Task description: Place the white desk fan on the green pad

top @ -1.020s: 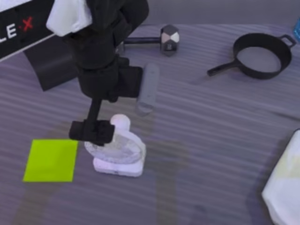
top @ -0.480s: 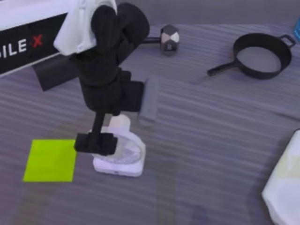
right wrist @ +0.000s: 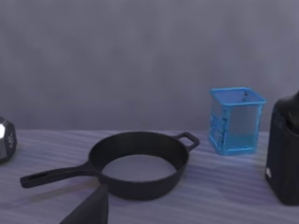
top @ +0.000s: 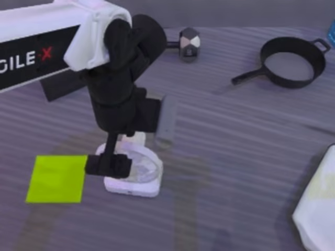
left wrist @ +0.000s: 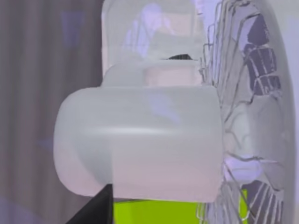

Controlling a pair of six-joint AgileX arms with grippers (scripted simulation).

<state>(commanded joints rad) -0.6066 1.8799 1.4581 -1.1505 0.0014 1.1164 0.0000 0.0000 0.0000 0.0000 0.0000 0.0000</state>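
The white desk fan (top: 137, 175) stands upright on its square base, left of the table's middle. The green pad (top: 56, 178) lies flat just to its left, apart from it. My left gripper (top: 109, 165) hangs open right over the fan's left side. In the left wrist view the fan's rear motor housing (left wrist: 140, 140) fills the frame, with the grille (left wrist: 252, 93) beside it. One dark finger (left wrist: 96, 210) shows next to the housing without touching it, and the pad (left wrist: 159, 212) shows beyond. My right arm is parked out of the top view, open, one finger (right wrist: 91, 210) showing.
A black skillet (top: 293, 61) sits at the back right and a hex dumbbell (top: 189, 43) at the back middle. The grey bar (top: 166, 112) behind the fan is part of my left gripper. A large white faceted object (top: 319, 209) fills the front right corner. A blue basket (right wrist: 235, 120) stands beyond the skillet.
My left arm has come forward and down, and its gripper has moved from beside the fan's motor housing to over the grille's left side. The fan and pad have not moved.
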